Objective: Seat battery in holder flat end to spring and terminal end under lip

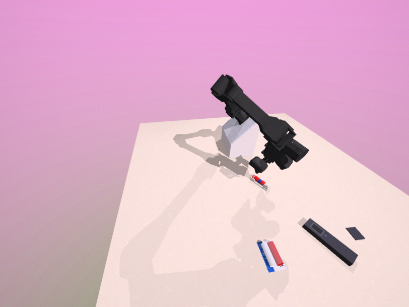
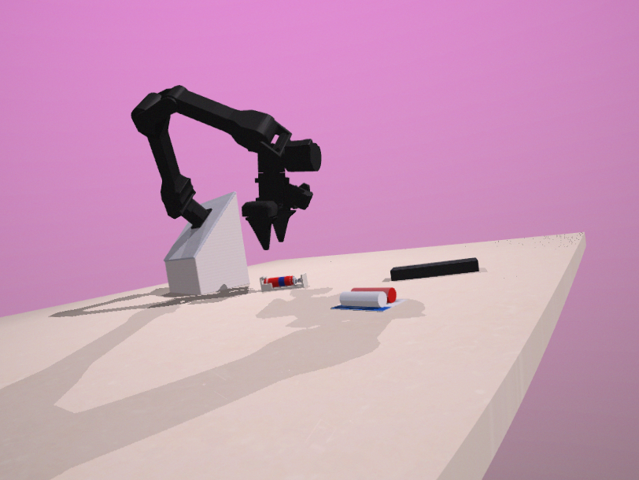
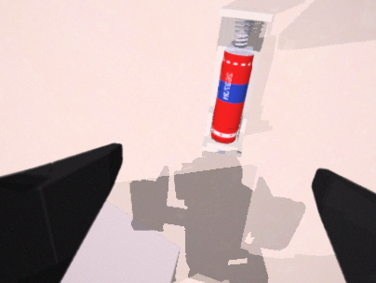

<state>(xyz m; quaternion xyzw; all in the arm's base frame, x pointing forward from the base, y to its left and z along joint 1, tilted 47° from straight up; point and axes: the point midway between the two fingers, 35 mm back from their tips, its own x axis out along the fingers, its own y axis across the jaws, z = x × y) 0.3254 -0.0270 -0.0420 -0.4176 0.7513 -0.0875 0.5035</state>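
Observation:
The red battery with a blue band (image 1: pixel 258 179) (image 2: pixel 280 281) (image 3: pixel 231 95) lies lengthwise in the small white holder (image 1: pixel 266 187) (image 2: pixel 304 281) (image 3: pixel 269 56) on the table. In the wrist view its far end meets the coil spring (image 3: pixel 242 33) and its near end sits at the holder's near end; I cannot make out the lip. My gripper (image 1: pixel 262 166) (image 2: pixel 272 241) (image 3: pixel 218 165) is open wide and empty. It hangs clear above the holder, a little toward the arm's base, touching nothing.
The arm's white wedge-shaped pedestal (image 1: pixel 239 140) (image 2: pixel 212 258) (image 3: pixel 121 251) stands just behind the holder. A white cylinder (image 1: pixel 268 254) (image 2: pixel 361 299) and a red cylinder (image 1: pixel 276 252) (image 2: pixel 379 291) lie on a blue card. A long black bar (image 1: pixel 330 242) (image 2: pixel 434 269) and a small dark card (image 1: pixel 355 233) lie further off.

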